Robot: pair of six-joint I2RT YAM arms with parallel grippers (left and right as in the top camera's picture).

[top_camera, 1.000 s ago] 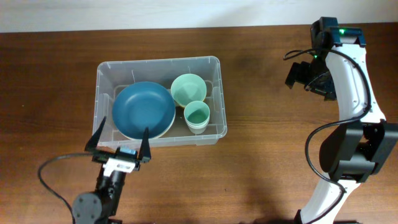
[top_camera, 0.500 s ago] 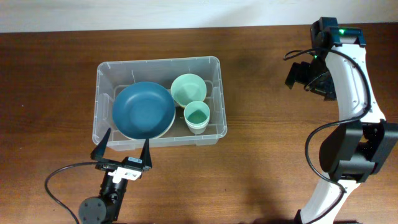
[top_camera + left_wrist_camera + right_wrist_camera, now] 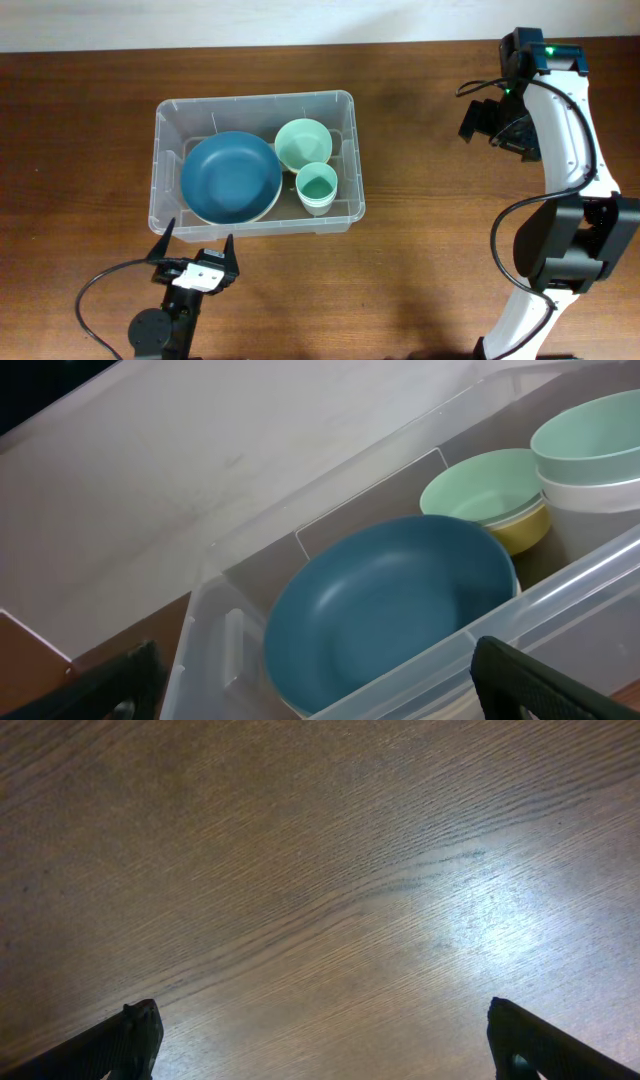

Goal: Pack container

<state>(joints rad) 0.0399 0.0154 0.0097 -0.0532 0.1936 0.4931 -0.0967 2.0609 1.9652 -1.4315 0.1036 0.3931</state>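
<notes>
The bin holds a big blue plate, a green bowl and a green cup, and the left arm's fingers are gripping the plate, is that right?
Not quite. The bin does hold the blue plate, green bowl and green cup, but the left fingers are open, outside its near wall, gripping nothing. The overhead view shows it.

under me lies a dark brown wooden table, its grain running from side to side; the top is smooth and faintly glossy; along its far edge runs a pale strip, wall or floor i cannot tell; close under my right wrist the light leaves a soft whitish glare on the wood, with fine dark grain lines crossing just above it; a dim shadow darkens the far left part of the tabletop.
</notes>
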